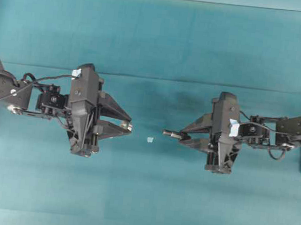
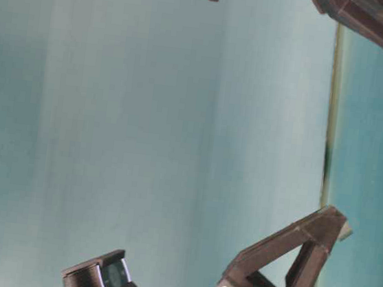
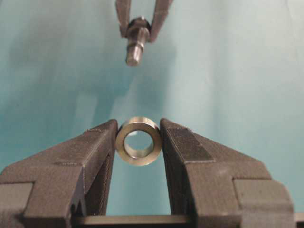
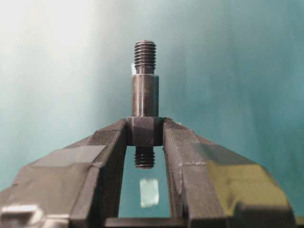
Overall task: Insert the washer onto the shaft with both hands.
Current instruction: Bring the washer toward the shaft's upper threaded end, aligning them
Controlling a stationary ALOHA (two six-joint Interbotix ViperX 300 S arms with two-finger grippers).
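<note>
Two black grippers with pointed triangular fingers face each other over the teal cloth, each clamped on its part. On the left of the overhead view, the left gripper [image 1: 129, 126] pinches the small silvery metal washer [image 3: 138, 141], a thick smooth polished ring, between its ribbed matte fingertips [image 3: 102, 142], the hole facing across toward the other arm. On the right, the right gripper [image 1: 182, 137] is closed on the short dark grey stepped metal shaft [image 4: 145, 114], gripping its wider collar; a smooth barrel and a threaded thinner tip stick out toward the washer, and a second threaded stub shows behind the fingers.

Both pick-ups look done: each part is held clear of the table. What is left is the joining itself. The shaft tip and the washer are well apart, with a tiny pale square scrap [image 1: 149, 139] lying on the cloth between them. From the left wrist view the shaft sits above the washer's hole rather than in line, so I judge alignment and the closing approach remain

The teal cloth table cover [image 1: 158, 43] is soft, matte, faintly creased
</note>
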